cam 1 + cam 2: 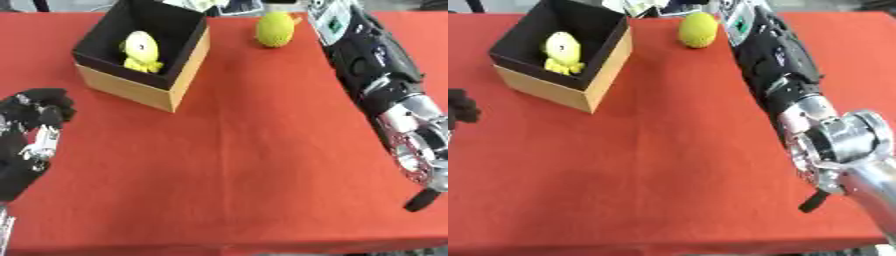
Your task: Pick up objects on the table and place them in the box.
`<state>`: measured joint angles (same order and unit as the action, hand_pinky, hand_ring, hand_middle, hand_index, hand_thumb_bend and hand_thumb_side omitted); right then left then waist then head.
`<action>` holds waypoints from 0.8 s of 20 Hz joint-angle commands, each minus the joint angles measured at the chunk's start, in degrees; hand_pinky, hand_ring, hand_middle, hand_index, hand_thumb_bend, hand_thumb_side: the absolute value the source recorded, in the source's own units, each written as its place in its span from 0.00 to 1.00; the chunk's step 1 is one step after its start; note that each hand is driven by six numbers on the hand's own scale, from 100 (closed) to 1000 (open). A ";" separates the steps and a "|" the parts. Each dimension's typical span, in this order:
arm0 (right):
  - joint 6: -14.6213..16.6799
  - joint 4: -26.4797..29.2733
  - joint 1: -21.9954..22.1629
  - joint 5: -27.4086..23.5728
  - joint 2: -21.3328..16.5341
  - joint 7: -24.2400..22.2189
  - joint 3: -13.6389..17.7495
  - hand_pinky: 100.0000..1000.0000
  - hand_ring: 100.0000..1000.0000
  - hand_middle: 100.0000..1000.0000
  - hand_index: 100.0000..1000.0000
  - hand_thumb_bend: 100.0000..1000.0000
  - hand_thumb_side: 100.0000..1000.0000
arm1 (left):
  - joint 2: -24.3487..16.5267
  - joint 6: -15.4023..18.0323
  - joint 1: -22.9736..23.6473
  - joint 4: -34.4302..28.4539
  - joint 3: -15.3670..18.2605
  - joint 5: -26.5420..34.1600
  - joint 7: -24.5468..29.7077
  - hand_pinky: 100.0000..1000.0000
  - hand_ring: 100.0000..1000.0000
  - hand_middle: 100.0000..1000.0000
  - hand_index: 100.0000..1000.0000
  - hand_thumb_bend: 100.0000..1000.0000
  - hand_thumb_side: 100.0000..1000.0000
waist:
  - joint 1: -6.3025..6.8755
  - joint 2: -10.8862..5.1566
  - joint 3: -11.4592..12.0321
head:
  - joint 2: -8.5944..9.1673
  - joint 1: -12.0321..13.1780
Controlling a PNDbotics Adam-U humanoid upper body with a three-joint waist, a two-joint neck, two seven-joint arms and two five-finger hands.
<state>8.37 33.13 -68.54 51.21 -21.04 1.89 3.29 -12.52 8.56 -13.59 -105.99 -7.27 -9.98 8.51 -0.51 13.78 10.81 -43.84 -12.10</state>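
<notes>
An open box (188, 70) with tan walls and a black inside stands at the far left of the red table. A yellow toy figure (140, 50) lies inside it. A yellow-green round fruit (276, 29) rests on the table near the far edge, right of the box. My right arm reaches from the lower right up the table, and my right hand (331, 20) is at the top edge, just right of the fruit. Whether they touch is unclear. My left hand (35, 125) hovers at the lower left, fingers up and relaxed, holding nothing.
The red table (236, 165) stretches wide between the box and the near edge. My right forearm (785, 65) lies along the table's right side. Some pale clutter (645, 6) shows beyond the far edge.
</notes>
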 commanded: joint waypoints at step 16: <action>-4.99 -9.81 1.37 6.08 -0.68 -0.80 0.58 0.77 0.88 0.86 0.90 0.06 0.49 | -1.06 0.09 -0.40 -1.01 0.54 -0.30 -0.27 0.60 0.59 0.56 0.74 0.00 0.56 | 0.48 -0.72 -0.05 | -0.27 -0.22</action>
<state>3.37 23.09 -66.11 56.64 -21.18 1.44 3.85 -12.52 8.62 -13.58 -105.99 -7.23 -10.08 8.39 -0.18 13.96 10.67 -43.84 -12.18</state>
